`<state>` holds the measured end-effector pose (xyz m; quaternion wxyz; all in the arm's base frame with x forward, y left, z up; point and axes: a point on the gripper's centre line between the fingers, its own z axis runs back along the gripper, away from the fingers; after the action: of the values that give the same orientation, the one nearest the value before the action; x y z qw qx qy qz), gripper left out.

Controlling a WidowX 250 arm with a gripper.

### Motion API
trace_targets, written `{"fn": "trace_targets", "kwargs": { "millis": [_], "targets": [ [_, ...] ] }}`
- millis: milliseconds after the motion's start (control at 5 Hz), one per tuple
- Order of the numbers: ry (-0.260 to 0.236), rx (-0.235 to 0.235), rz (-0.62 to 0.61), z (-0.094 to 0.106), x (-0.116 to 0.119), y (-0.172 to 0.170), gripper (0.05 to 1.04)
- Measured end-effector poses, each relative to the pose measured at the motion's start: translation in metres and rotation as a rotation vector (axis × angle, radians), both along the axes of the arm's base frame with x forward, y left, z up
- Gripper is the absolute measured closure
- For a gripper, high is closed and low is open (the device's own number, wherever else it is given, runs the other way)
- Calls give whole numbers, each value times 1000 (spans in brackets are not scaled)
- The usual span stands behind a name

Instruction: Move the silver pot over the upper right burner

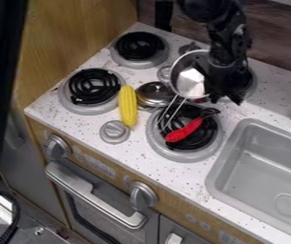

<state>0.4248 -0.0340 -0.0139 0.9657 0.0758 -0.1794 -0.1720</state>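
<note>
Gripper: black, at the right rim of the silver pot, hanging down from the top edge; from this view I can't tell whether the gripper is clamped on the pot or not.
Silver pot: tilted, inside partly visible, at the left side of the upper right burner; its right side is hidden behind the gripper. Contact with the burner can't be made out.
Upper right burner: mostly hidden by arm and gripper; part of its silver rim shows.
Wire handle: thin, reaching over the lower right burner; where it joins the pot is unclear.
Red-handled utensil: on the lower right burner, its dark head hard to make out against the coils.
Round metal lid: just left of the pot, exact form unclear.
Toy corn cob: between that lid and the lower left burner.
Sink: right, cut off by the view's edge.
</note>
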Motion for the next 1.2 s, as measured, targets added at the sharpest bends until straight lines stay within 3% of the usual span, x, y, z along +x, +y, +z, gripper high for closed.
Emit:
{"fn": "trace_targets", "kwargs": {
  "millis": [600,1200],
  "targets": [
    [7,135,-127,-22,43,-9,1013],
    [4,151,-151,-34,69,-13,1013]
  ]
}}
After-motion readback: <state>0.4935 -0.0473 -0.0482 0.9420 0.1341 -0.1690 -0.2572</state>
